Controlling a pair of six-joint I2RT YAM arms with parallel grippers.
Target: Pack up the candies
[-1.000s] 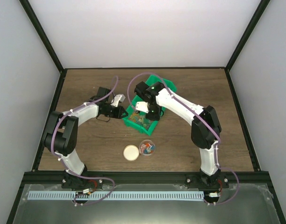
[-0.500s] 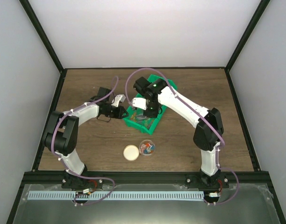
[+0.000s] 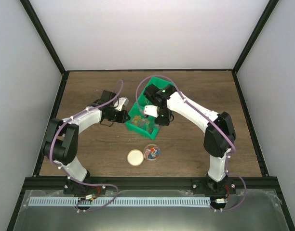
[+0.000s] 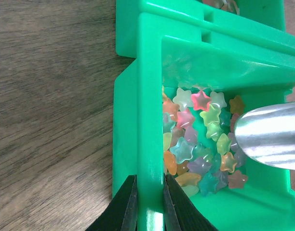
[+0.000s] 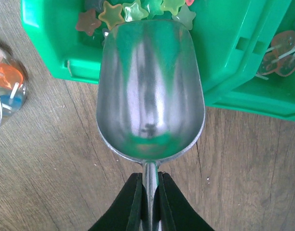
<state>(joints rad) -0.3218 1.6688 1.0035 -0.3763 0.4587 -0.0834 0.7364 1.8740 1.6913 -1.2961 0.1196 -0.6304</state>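
Dozens of star-shaped candies [image 4: 195, 139] heaped in green bin [image 4: 138, 72], one of two side by side. Left gripper [image 4: 150, 180] clenched on bin's side wall. Right gripper [image 5: 148, 178] clenched on handle of one empty metal scoop [image 5: 150, 96], bowl over bin's rim. One jar [image 3: 152, 152], one lid [image 3: 135, 157] near bin.

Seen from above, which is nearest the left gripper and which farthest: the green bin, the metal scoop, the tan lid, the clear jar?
1. green bin: the left gripper clamps its wall.
2. metal scoop: over the bin's rim, on the gripper's right.
3-4. tan lid and clear jar: side by side toward the arm bases; too close to call.
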